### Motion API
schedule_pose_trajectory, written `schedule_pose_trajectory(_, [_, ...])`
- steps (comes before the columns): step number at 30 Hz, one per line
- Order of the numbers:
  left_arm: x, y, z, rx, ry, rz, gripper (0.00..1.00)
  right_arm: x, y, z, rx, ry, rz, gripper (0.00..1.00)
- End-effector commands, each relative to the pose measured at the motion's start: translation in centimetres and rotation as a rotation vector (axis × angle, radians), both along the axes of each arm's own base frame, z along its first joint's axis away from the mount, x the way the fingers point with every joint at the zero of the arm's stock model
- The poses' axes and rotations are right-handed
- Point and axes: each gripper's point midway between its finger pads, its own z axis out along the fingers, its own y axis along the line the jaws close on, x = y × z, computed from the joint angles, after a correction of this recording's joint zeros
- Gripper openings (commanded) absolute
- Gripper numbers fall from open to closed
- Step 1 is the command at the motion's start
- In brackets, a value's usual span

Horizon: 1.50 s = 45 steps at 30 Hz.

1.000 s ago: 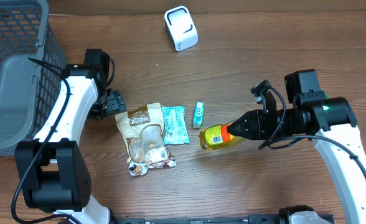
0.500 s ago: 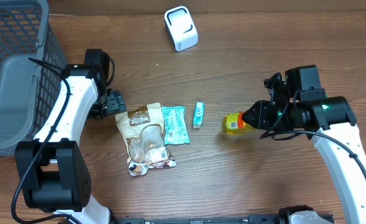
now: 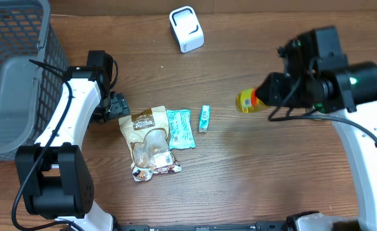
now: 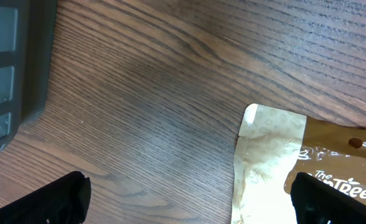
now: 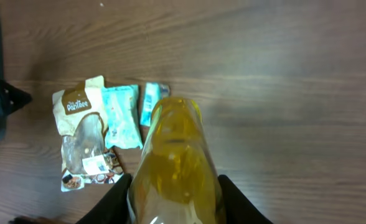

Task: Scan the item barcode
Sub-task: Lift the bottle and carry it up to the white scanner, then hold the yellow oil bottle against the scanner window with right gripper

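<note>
Bottle (image 3: 246, 101) of yellow liquid: where is it, and what has it? (Op.)

Right gripper (image 3: 264, 96) is closed narrow on what looks like the neck end. The bottle hangs at a steep tilt, base pointing down and left, and appears lifted clear of the table. It is below and right of the white scanner (image 3: 186, 29), well apart from it. (Obs.)

Handling? (Op.)

Judgement: stiff, smooth plastic. Full of liquid, so fairly heavy and end-loaded from this grip, and it could slip or twist. A neck hold leaves the body label free. Barcode visible in the overhead view. (Obs.)

Other arm? (Op.)

Left gripper (image 4: 192, 202) is spread wide and empty, low over the wood, below and left of the scanner, just beside the Pan Tree snack pouch (image 4: 276, 155). (Obs.)
</note>
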Motion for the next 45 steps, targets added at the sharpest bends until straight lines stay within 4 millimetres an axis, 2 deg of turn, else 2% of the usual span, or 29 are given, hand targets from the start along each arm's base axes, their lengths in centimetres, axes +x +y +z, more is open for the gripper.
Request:
schedule_pose_trajectory(1, [0.0,0.5,-0.3,0.02,0.007,0.011,1.0,1.3,1.8,1.7,-0.052,-0.061,0.042,0.04])
schedule_pose_trajectory(4, [0.0,0.5,-0.3,0.02,0.007,0.011,1.0,2.2,3.9,2.0,-0.095,-0.092,0.096,0.04])
schedule_pose_trajectory(9, [0.0,0.5,-0.3,0.02,0.007,0.011,1.0,5.1,5.7,1.2,-0.245,-0.192,0.139,0.04])
schedule_pose_trajectory(13, [0.0,0.5,-0.3,0.02,0.007,0.011,1.0,7.2,8.8,0.7,-0.287,-0.286,0.25,0.04])
schedule_pose_trajectory(17, [0.0,0.5,-0.3,0.02,0.007,0.011,0.99,10.1,10.6,1.2,-0.319,-0.402,0.224,0.04])
schedule_pose_trajectory(21, [0.0,0.5,-0.3,0.02,0.007,0.011,0.99,12.1,12.8,1.6,-0.354,-0.51,0.285,0.04])
schedule_pose_trajectory(28, [0.0,0.5,-0.3,0.02,0.007,0.011,1.0,15.4,14.5,2.3,-0.432,-0.656,0.325,0.04])
schedule_pose_trajectory(33, [0.0,0.5,-0.3,0.02,0.007,0.011,1.0,17.3,15.4,2.1,-0.48,-0.722,0.36,0.04])
schedule_pose_trajectory(37, [0.0,0.5,-0.3,0.02,0.007,0.011,1.0,19.3,15.6,1.7,-0.63,-0.788,0.436,0.04])
schedule_pose_trajectory(41, [0.0,0.5,-0.3,0.02,0.007,0.011,1.0,19.8,16.7,0.9,-0.697,-0.818,0.584,0.04])
schedule_pose_trajectory(45, [0.0,0.5,-0.3,0.02,0.007,0.011,1.0,20.7,16.9,2.1,-0.692,-0.879,0.561,0.04])
